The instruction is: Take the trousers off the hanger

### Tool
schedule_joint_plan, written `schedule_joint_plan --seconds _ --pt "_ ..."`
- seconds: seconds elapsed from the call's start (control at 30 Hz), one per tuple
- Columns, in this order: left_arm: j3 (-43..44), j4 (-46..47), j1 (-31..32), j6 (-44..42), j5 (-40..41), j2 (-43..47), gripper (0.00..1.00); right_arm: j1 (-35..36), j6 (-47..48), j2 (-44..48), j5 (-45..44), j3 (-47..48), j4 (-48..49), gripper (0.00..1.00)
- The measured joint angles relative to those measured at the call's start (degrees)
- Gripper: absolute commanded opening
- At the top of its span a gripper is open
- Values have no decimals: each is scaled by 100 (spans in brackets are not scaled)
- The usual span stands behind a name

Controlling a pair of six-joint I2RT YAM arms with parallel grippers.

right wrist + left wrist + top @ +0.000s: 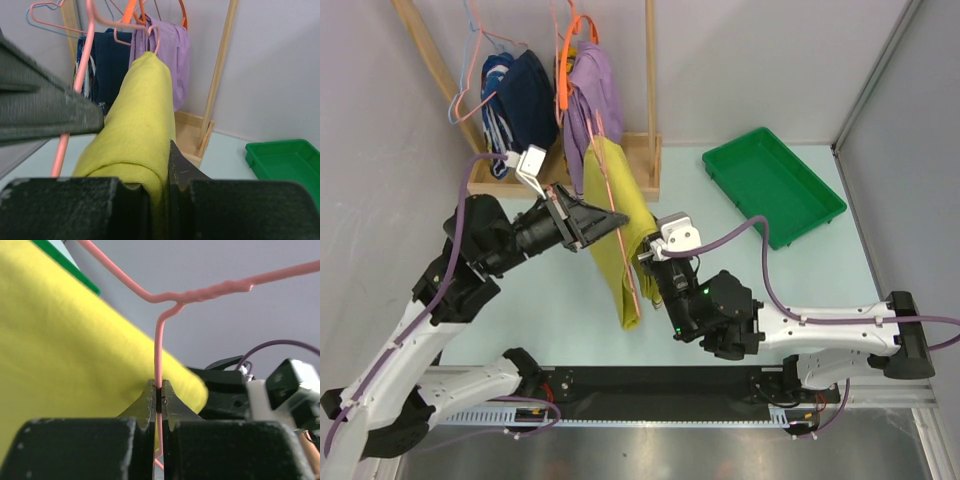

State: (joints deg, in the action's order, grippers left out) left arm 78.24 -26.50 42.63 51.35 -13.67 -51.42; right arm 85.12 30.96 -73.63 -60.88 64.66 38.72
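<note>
The mustard-yellow trousers (620, 240) hang folded over the pale-pink wire hanger (610, 190), held in the air between the two arms. My left gripper (620, 221) is shut on the hanger's wire; the left wrist view shows the wire (200, 292) pinched between the closed jaws (159, 396), with the trousers (65, 350) behind to the left. My right gripper (646, 262) is shut on a fold of the trousers (140, 115) at their right side, cloth squeezed between its jaws (162, 172). The pink wire (82, 65) runs along the left of that view.
A wooden rack (648, 150) stands at the back with navy garments (520, 100), a lilac garment (595, 90), an orange hanger (567, 60) and a light-blue hanger (460, 100). A green tray (775, 185) lies at the back right. Walls close in left and right.
</note>
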Motion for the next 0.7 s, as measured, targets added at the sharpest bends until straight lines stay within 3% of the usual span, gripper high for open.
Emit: schedule_joint_plan --seconds 0.7 --pt "-1285 44 0 -452 564 835 0 4 -33 321 -221 1060 -247 0"
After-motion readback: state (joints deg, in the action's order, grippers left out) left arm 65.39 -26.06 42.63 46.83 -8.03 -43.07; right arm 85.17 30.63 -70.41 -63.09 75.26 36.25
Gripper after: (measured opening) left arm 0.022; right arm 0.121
